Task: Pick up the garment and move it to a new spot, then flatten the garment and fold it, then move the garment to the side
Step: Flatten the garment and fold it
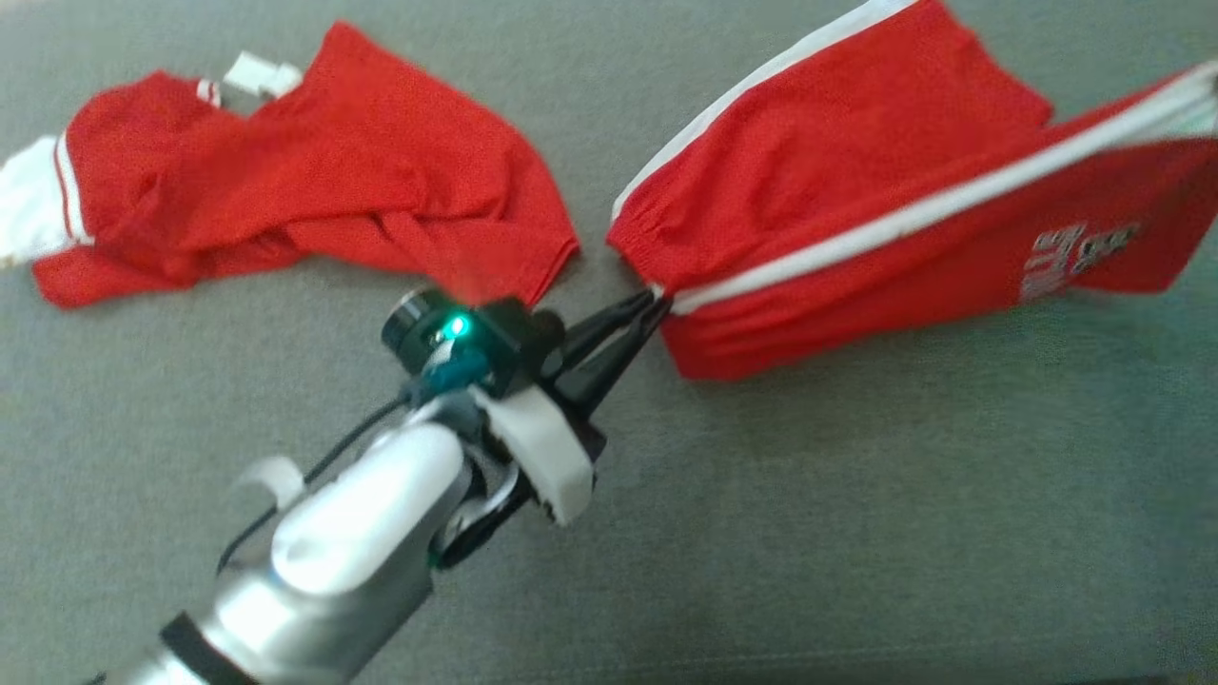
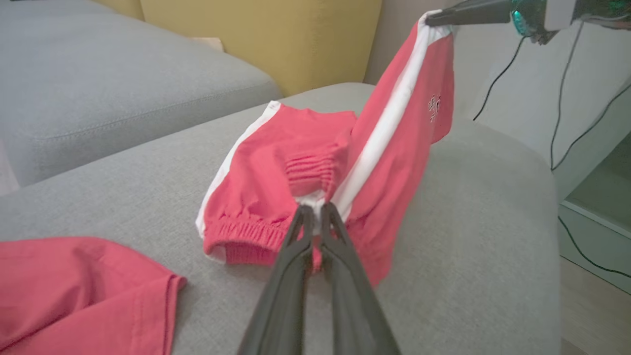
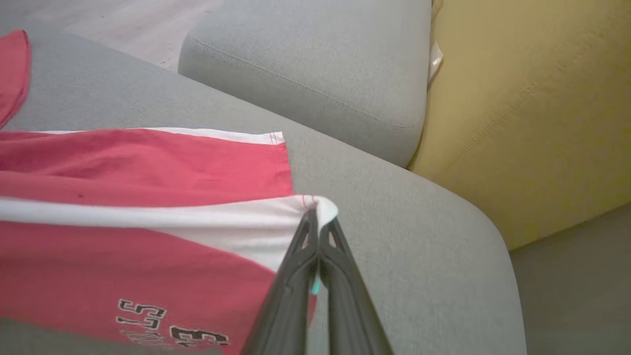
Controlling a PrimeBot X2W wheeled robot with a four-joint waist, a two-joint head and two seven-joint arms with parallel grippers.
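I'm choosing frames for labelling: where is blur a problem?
Head view: the shorts smear toward the right edge, lettering unreadable. Left wrist view: shorts crisp, the left gripper soft low down. Right wrist view: evenly lit, lettering fairly sharp.

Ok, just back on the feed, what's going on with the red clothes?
The left claw is shut on the red shorts at the waistband, by the white stripe. The right claw is shut on the same stripe's hem end, held higher, so the shorts stretch between them, partly resting on the grey cushion. A red shirt lies crumpled to the left, untouched.
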